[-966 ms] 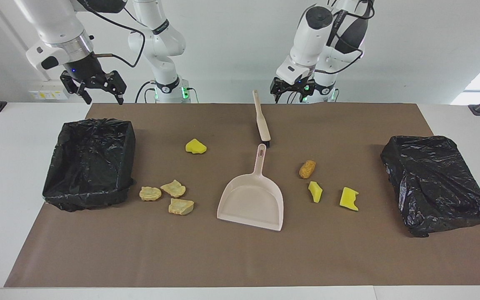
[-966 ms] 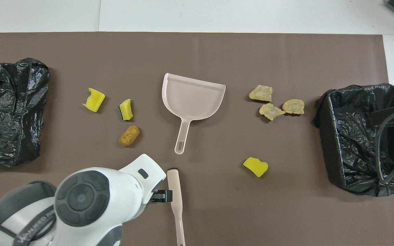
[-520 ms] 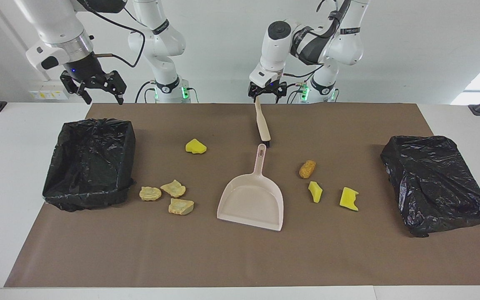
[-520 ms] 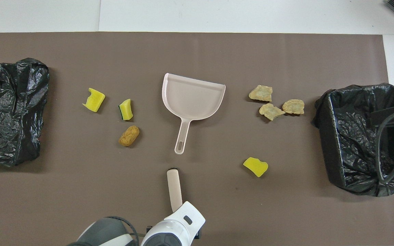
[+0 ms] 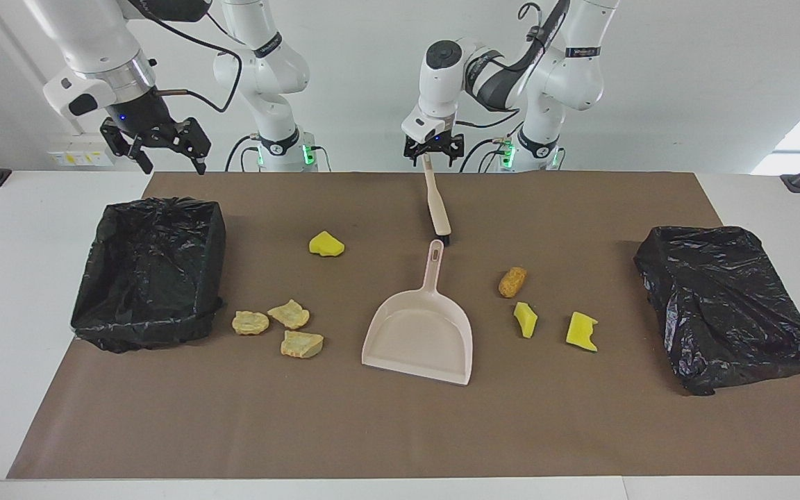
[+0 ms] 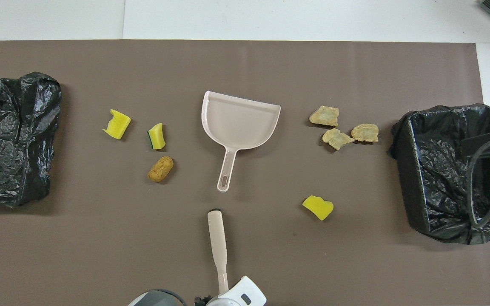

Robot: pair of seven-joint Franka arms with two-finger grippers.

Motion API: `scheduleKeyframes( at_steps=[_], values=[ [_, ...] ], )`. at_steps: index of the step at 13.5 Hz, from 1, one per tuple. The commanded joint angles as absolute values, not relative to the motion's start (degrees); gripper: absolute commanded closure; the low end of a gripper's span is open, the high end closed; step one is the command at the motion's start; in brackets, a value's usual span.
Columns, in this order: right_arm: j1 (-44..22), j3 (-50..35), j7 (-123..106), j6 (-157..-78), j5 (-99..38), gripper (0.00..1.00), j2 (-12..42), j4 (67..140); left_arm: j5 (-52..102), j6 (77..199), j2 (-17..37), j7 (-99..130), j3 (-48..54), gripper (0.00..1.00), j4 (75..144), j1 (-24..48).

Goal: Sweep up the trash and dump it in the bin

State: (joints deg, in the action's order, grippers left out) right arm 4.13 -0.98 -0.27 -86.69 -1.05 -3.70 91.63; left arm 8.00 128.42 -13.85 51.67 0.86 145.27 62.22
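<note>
The trash lies scattered on the brown mat: one yellow sponge wedge [image 5: 326, 244] [image 6: 317, 207], three tan lumps [image 5: 289, 314] [image 6: 337, 138] beside the bin, an orange-brown nugget [image 5: 512, 282] [image 6: 160, 169], and two more yellow wedges [image 5: 525, 319] [image 6: 157, 136] [image 5: 581, 331] [image 6: 116, 124]. The open black-lined bin [image 5: 143, 326] [image 6: 406, 170] stands at the right arm's end. Mid-table lie a beige dustpan [image 5: 419, 337] [image 6: 238, 123] and a beige brush [image 5: 437, 205] [image 6: 217, 242]. My left gripper [image 5: 432, 157] is open, straddling the brush handle's end nearest the robots. My right gripper [image 5: 164, 151] waits open above the bin.
A closed, crumpled black bag [image 5: 726, 305] [image 6: 11, 136] sits at the left arm's end of the mat. A dark cable loop [image 6: 489, 182] hangs over the bin in the overhead view. The dustpan's handle points at the brush head.
My left arm has swung toward the right arm's end and drawn back, bringing its gripper over the brush handle's end. The right arm and everything on the table have stayed put.
</note>
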Motion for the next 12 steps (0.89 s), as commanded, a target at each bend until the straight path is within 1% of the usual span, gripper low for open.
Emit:
scheduleKeyframes(
  at_steps=[1,3,6,7,9,10,11,12],
  values=[
    [4.75,-1.32,-1.76,-87.28,-1.14,0.00,-5.01,93.16,8.44,131.74,-13.45,50.89,0.09,0.00,146.43,61.53],
    [4.75,-1.32,-1.76,-87.19,-1.14,0.00,-5.01,93.25,8.44,131.84,-12.05,50.71,0.09,0.00,146.43,61.61],
    [4.75,-1.32,-1.76,-87.10,-1.14,0.00,-5.10,93.25,8.35,131.49,-11.87,50.10,-0.09,0.00,146.34,61.44],
    [4.75,-1.32,-1.84,-87.10,-1.14,0.00,-5.10,93.25,8.35,131.05,-11.87,49.49,-0.09,0.30,146.16,61.44],
    [4.75,-1.32,-1.84,-87.10,-1.14,0.00,-5.10,93.25,8.44,130.78,-11.87,48.52,-0.09,0.52,146.08,61.35],
    [4.75,-1.32,-1.85,-87.10,-1.14,0.00,-5.10,93.25,8.35,130.43,-11.78,48.43,-0.09,0.71,145.90,60.91],
    [4.75,-1.32,-1.85,-87.10,-1.14,0.00,-5.10,93.25,8.35,129.65,-11.69,47.64,-0.09,0.94,145.81,60.04],
    [4.75,-1.32,-1.76,-87.10,-1.14,0.00,-5.10,93.16,8.35,127.90,-11.69,45.64,-0.09,1.00,145.64,59.42]
  ],
)
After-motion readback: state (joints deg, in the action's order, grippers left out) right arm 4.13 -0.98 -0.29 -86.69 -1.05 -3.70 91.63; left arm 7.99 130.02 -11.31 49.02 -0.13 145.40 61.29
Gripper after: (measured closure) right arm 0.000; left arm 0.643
